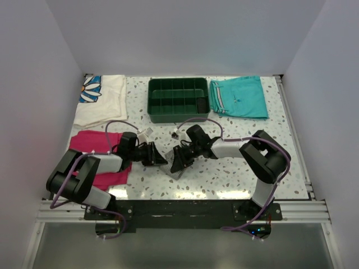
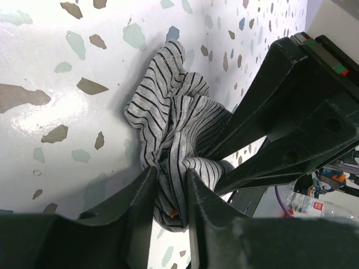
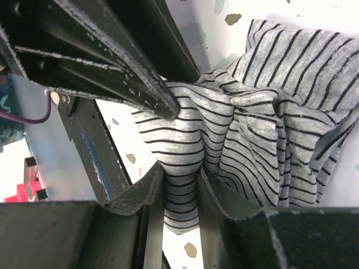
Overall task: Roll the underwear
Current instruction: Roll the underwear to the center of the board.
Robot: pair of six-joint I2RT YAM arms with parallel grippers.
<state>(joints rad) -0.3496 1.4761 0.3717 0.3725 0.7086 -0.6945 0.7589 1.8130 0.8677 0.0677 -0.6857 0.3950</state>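
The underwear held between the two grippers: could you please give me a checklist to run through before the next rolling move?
1. Hold of the left gripper on the underwear: ok, striped cloth is pinched between its fingers.
2. Hold of the right gripper: ok, a fold is clamped between its fingers.
3. Cloth flat enough to roll: not ok, it is bunched and crumpled.
4. Room between the two grippers: not ok, they meet at the same bunch.
5. Green tray and magenta cloth out of the way: ok, both lie apart from the underwear.
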